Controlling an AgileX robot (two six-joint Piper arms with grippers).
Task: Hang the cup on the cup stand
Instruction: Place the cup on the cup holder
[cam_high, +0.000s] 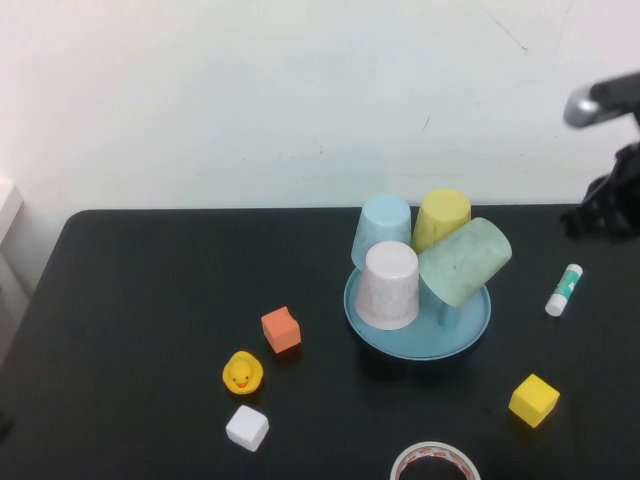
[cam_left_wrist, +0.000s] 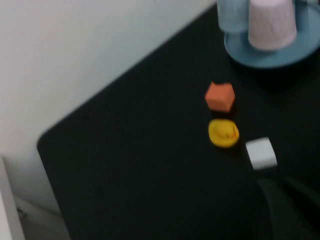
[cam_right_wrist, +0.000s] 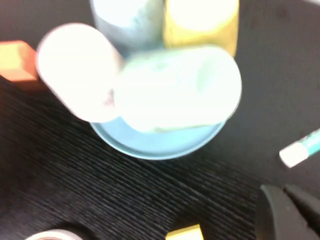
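Evidently the cup (cam_high: 465, 262), pale mint green, is not yet properly seated on the cup stand (cam_high: 470, 335): it is carried upside down and tilted on one of the pegs, its closed end raised toward the right, above the round blue base. In the right wrist view the same cup (cam_right_wrist: 180, 87) is seen lying across the stand's dish (cam_right_wrist: 155, 145), free of any grip. Three more cups are borne by the stand: a whitish-pink cup (cam_high: 389, 285) at the front, a light blue cup (cam_high: 384, 230) behind it, and a yellow cup (cam_high: 441, 218) beside that.

The hanging itself is judged not to be done yet; the straightening of the tilted cup appears to be left. The right gripper (cam_high: 600, 215) is found raised at the table's far right edge, well apart from the stand, with its jaws closed on nothing. The left gripper (cam_left_wrist: 287, 200) is shown only as a dark shape in its own wrist view, over the table's left side; it is closed and empty.

Around the stand lie a glue stick (cam_high: 563, 289), a yellow block (cam_high: 533, 400), a tape roll (cam_high: 435, 464), an orange block (cam_high: 281, 330), a rubber duck (cam_high: 242, 373) and a white block (cam_high: 247, 427), none touched.
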